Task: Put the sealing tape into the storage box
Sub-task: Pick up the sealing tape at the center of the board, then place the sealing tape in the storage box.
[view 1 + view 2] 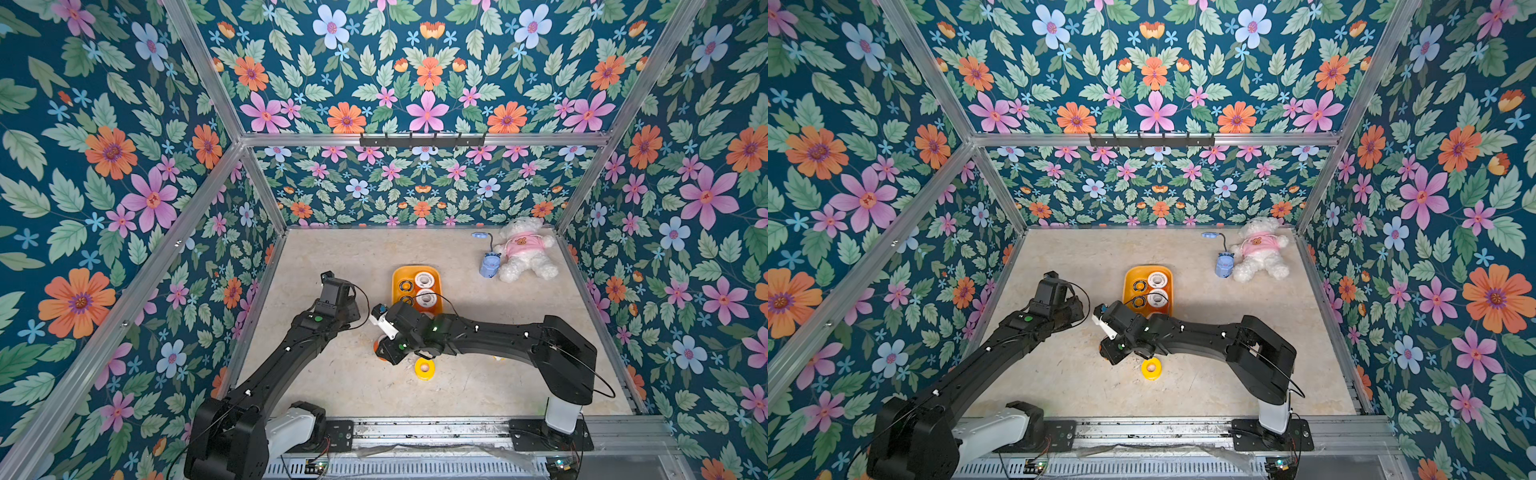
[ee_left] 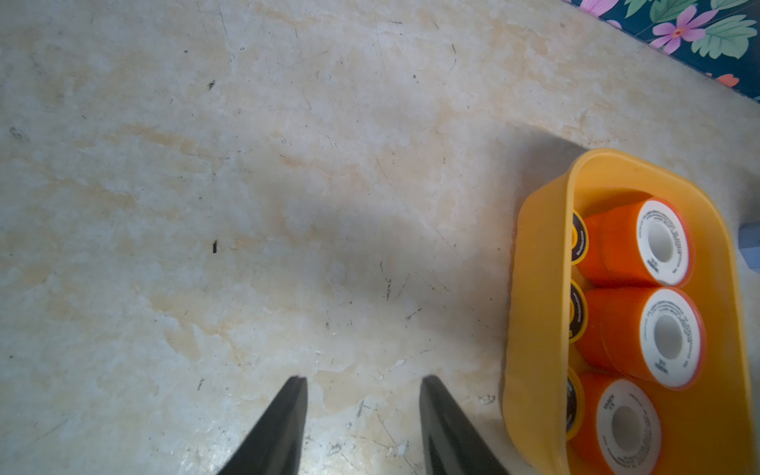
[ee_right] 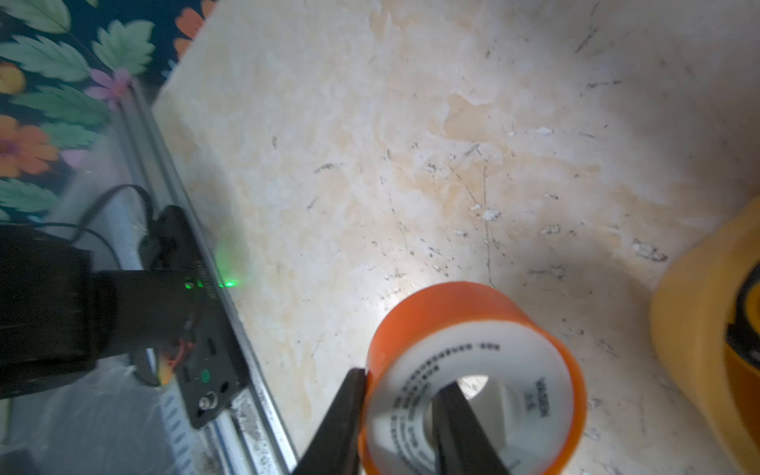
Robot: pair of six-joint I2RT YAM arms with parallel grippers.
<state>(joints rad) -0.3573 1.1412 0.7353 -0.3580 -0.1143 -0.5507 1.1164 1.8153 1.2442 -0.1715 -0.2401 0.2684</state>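
Right hand [image 3: 402, 380] grips one orange roll [image 3: 473, 312]; storage box [image 2: 538, 312] holds three orange rolls [image 2: 662, 242] [image 2: 670, 337] [image 2: 629, 427].

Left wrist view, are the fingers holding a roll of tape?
No, the left fingers stand apart over the bare table with nothing between them.

The storage box [image 2: 534, 329] is yellow-orange; the sealing tape [image 3: 452, 312] orange with white faces (one roll [image 1: 424, 368] plain yellow); desk [image 1: 353, 257] mottled beige.

Right of frame, storage box [image 2: 534, 312]: smooth, semi-glossy yellow-orange plastic; tabletop [image 2: 246, 164]: marbled beige, scratched, dull sheen; sealing tape roll [image 3: 452, 312], lower centre: smooth orange shell, matt white printed face; bear [image 1: 519, 266]: fluffy white plush.
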